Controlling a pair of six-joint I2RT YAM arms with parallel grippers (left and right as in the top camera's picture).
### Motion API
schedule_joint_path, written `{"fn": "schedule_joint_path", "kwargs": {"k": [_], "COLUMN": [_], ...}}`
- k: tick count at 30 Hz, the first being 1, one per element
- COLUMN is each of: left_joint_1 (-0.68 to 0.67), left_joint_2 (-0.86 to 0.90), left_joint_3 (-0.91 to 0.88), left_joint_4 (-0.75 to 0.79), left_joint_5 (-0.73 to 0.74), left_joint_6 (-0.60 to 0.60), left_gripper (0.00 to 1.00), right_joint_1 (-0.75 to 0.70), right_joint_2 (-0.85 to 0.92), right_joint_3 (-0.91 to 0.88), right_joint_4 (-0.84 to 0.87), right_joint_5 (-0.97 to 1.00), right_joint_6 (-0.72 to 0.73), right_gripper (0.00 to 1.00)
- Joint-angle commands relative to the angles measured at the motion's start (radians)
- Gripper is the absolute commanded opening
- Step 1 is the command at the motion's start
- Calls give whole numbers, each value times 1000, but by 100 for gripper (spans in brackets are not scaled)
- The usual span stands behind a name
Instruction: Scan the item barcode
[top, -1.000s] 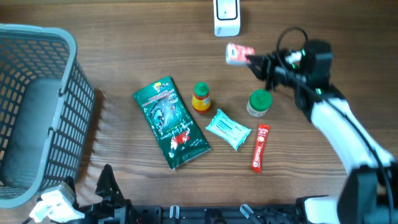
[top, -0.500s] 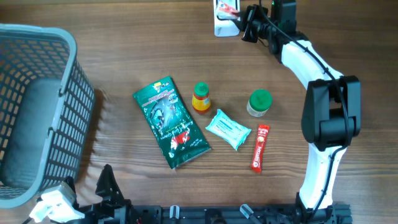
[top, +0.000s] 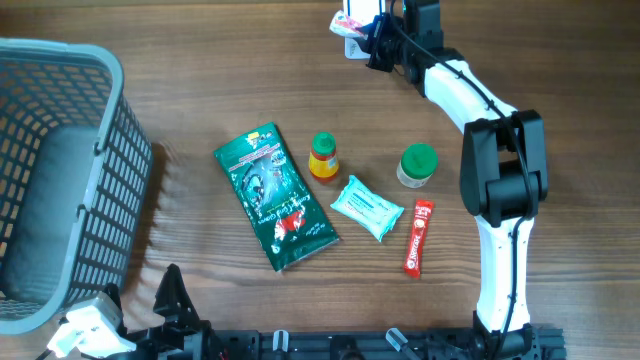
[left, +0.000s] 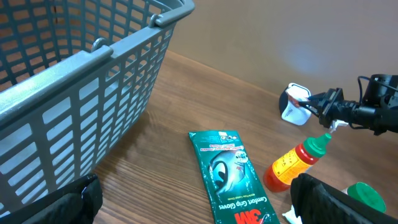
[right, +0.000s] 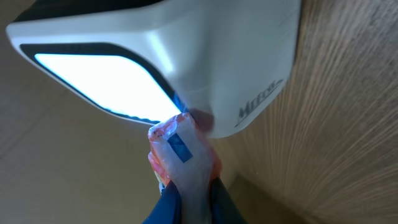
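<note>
At the far edge of the table stands a white barcode scanner (top: 358, 44), its lit window (right: 106, 81) glowing in the right wrist view. My right gripper (top: 373, 34) is shut on a small red and white packet (top: 349, 21) and holds it up against the scanner's face. The packet (right: 184, 158) sticks out between the two fingertips, just under the window, with a blue mark on it. The left wrist view catches the scanner (left: 291, 109) and the right arm far off. My left gripper (left: 199, 208) hangs open and empty low over the near table.
A grey plastic basket (top: 60, 180) fills the left side. Mid-table lie a green glove packet (top: 275, 195), an orange bottle with a green cap (top: 323, 157), a pale blue wipes pack (top: 366, 208), a green-lidded jar (top: 417, 165) and a red stick sachet (top: 419, 237).
My right arm has carried the packet up and to the left, from beside the jar to the scanner's face. The left arm has not moved.
</note>
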Motion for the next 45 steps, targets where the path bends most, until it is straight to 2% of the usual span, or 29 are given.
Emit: {"fn": "schedule_joint_path", "kwargs": {"k": [1, 7, 10, 13, 15, 17, 19, 22, 25, 32, 36, 38, 39, 40, 42, 45], "left_joint_1": [7, 7, 7, 7, 7, 7, 7, 7, 7, 7, 7, 7, 7, 7, 7, 7], "left_joint_2": [-3, -3, -3, -3, -3, -3, -3, -3, -3, -3, -3, -3, -3, -3, -3, -3], "left_joint_3": [-3, -3, -3, -3, -3, -3, -3, -3, -3, -3, -3, -3, -3, -3, -3, -3], "left_joint_4": [1, 1, 1, 1, 1, 1, 1, 1, 1, 1, 1, 1, 1, 1, 1, 1], "left_joint_5": [-2, -2, -2, -2, -2, -2, -2, -2, -2, -2, -2, -2, -2, -2, -2, -2], "left_joint_6": [-6, -6, -6, -6, -6, -6, -6, -6, -6, -6, -6, -6, -6, -6, -6, -6], "left_gripper": [100, 100, 100, 100, 100, 100, 100, 100, 100, 100, 100, 100, 100, 100, 100, 100], "right_joint_1": [-3, -58, -82, -127, -194, -255, -346, -514, -700, -933, -992, -1011, -1030, -1036, -1037, -1035], "right_joint_2": [13, 13, 7, -61, -165, -228, -271, -277, -277, -271, -263, -264, -264, -264, -264, -264], "right_joint_3": [64, 116, 125, 153, 153, 153, 153, 152, 152, 48, 35, 35, 35, 35, 35, 35], "right_joint_4": [2, -105, -147, -322, -504, -619, -740, -878, -992, -953, -949, -946, -914, -886, -824, -827], "right_joint_5": [16, 21, 16, 106, 260, 372, 454, 463, 615, 1088, 1151, 1213, 1236, 1234, 1229, 1191], "right_joint_6": [3, -24, -245, -471, -587, -644, -656, -687, -709, -729, -730, -734, -826, -887, -1034, -1070], "right_gripper": [4, 5, 5, 5, 5, 5, 5, 5, 5, 7, 17, 18, 15, 19, 36, 49]}}
